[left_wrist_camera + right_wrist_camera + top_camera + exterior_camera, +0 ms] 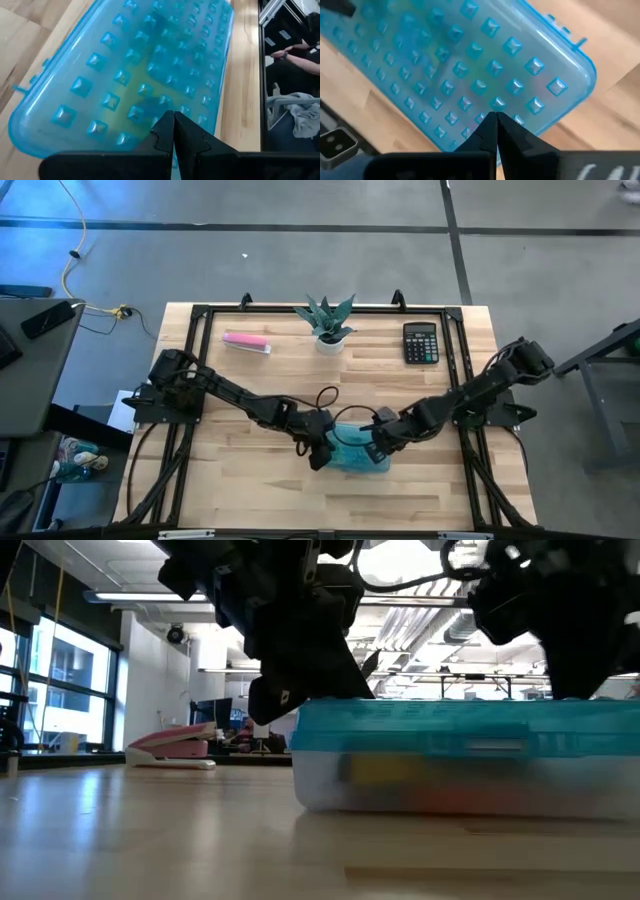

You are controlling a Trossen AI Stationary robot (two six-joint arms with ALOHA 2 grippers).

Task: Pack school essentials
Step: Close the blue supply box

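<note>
A closed blue pencil case lies on the bench, well in front of the potted plant. The left gripper and right gripper rest over its lid, jaws pressed together, empty.

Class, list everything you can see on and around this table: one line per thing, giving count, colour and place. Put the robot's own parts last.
Pencil box: one, translucent blue with studded lid, closed, near edge of table at centre; yellow and reddish shapes show dimly inside.
Pink bar: one, pink, far left of table.
Potted plant: one, green leaves in white pot, far centre.
Calculator: one, black, far right.
Table: one, light wood.
Left pincer: one, dark, shut, over the box lid.
Right pincer: one, dark, shut, over the box lid.
</note>
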